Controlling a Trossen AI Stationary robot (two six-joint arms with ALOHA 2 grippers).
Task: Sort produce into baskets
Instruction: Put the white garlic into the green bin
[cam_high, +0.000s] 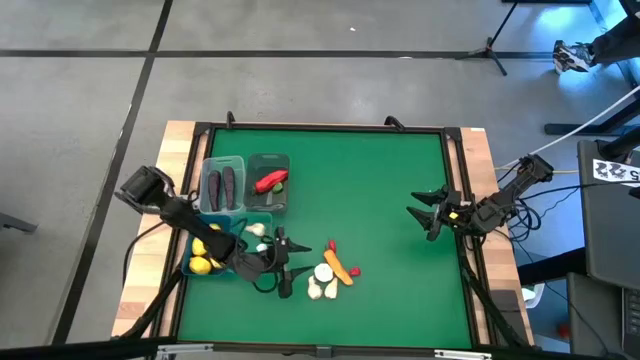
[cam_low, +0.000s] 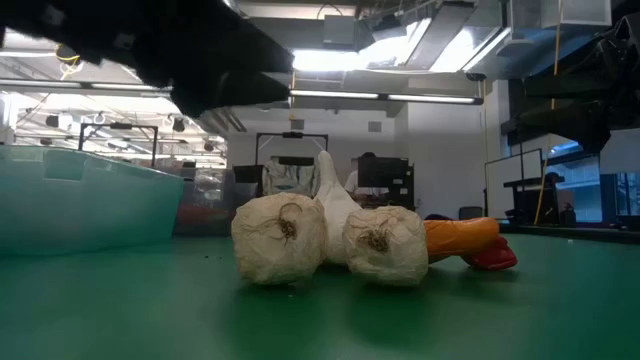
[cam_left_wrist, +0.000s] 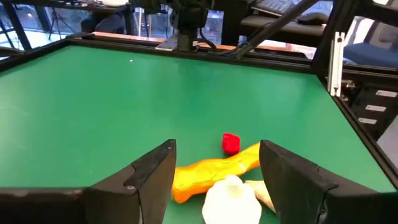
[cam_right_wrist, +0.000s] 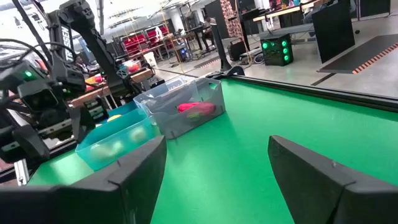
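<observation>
Garlic bulbs (cam_low: 325, 238) nearest; left gripper (cam_high: 283, 262) jaws wide, empty; right gripper (cam_high: 425, 213) jaws wide

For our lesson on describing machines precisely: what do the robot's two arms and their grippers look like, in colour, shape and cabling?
Both arms are dark, nearly black, built of jointed segments with boxy housings. The left gripper and the right gripper each end in two flat, wedge-shaped matte black fingers. Black cables run along the left arm and loop beside the right arm's base; a yellow spot shows at the right wrist.
</observation>
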